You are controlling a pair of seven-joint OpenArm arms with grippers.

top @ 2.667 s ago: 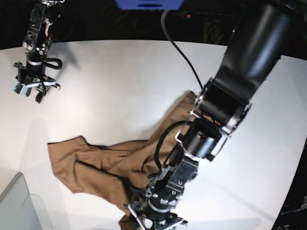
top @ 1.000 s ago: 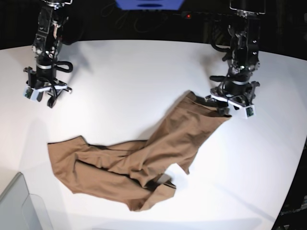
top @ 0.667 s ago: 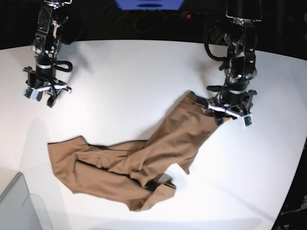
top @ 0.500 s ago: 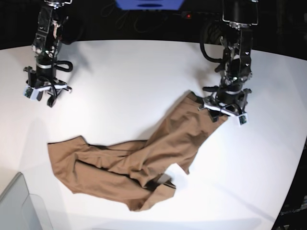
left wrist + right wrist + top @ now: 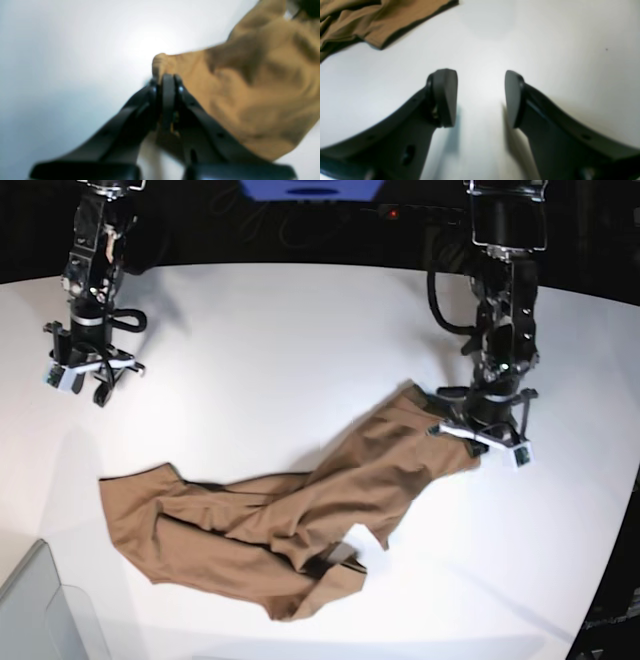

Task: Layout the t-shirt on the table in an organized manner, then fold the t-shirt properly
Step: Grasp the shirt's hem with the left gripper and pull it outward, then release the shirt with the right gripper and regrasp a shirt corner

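Note:
The tan-brown t-shirt (image 5: 300, 510) lies crumpled and wrinkled on the white table (image 5: 280, 350), stretching from the front left up to the right. My left gripper (image 5: 478, 438) sits at the shirt's far right corner. In the left wrist view it (image 5: 166, 77) is shut on a pinched edge of the cloth (image 5: 250, 87). My right gripper (image 5: 88, 378) hangs over bare table at the far left, open and empty. In the right wrist view it (image 5: 481, 97) has its fingers apart, with a shirt edge (image 5: 382, 20) at the top left. No neck tag shows.
A grey translucent bin corner (image 5: 35, 610) sits at the front left. A blue object (image 5: 310, 188) and black cables lie beyond the table's far edge. The table's curved edge runs along the right side.
My left arm swung from the shirt's near edge to its far right corner, shut on it and drew it slightly right and nearer. The right arm barely moved.

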